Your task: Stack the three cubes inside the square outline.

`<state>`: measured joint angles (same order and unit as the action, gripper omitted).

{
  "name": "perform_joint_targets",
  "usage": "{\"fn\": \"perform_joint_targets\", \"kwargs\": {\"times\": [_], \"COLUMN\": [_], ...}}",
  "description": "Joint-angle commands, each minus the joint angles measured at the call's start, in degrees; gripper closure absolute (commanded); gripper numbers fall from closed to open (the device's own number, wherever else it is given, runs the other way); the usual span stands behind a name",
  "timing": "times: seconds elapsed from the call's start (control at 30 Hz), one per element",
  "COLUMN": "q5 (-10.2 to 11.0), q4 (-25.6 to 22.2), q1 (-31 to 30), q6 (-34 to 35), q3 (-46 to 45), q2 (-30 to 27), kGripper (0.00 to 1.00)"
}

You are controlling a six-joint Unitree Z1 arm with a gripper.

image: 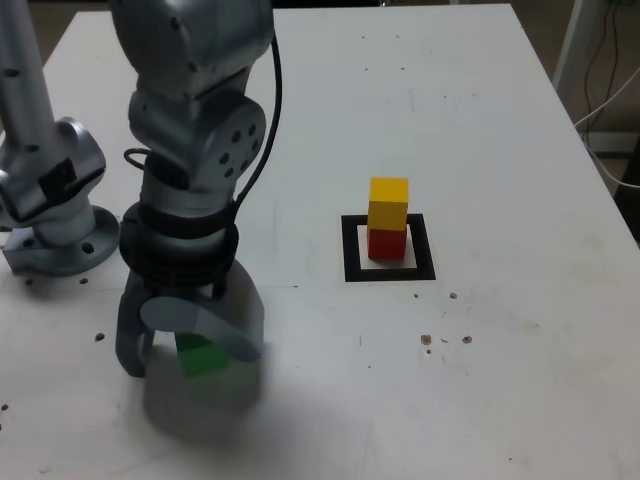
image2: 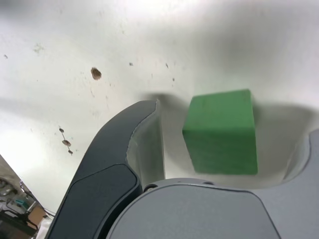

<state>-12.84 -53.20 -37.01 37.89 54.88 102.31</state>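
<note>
A white table (image: pixel 480 120), speckled with small dark marks, carries a black square outline (image: pixel 389 271) (red cube (image: pixel 386 243) inside), a green cube (image: pixel 203 358) and the arm's base (image: pixel 60 245).

Yellow cube (image: pixel 389 202) atop red cube (image: pixel 386 243), green cube (image: pixel 203 356) apart

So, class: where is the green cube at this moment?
In the exterior view, the green cube sits on the table at lower left, between the open gripper's fingers, well left of the square outline holding the red-and-yellow stack.
</note>
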Motion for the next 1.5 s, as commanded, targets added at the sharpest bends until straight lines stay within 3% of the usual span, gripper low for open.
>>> {"fn": "perform_joint_targets", "kwargs": {"times": [0.0,0.3,0.4,0.83,1.0,1.2,1.47], "q5": [-0.05,1.41,2.12,2.59,3.67,5.54,8.57], "q4": [0.32,1.15,1.62,2.60,1.58,-2.56,-11.69], "q1": [0.36,0.71,0.71,0.71,0.71,0.71,1.60], "q6": [-0.10,-0.08,-0.06,-0.04,-0.08,-0.10,-0.40], "q3": [-0.39,-0.58,-0.48,-0.30,0.50,3.00,8.82], "q2": [0.27,0.22,0.14,0.12,-0.52,-1.64,-3.47], "kGripper": [0.19,0.64,0.73,0.74,0.74,0.74,0.74]}}
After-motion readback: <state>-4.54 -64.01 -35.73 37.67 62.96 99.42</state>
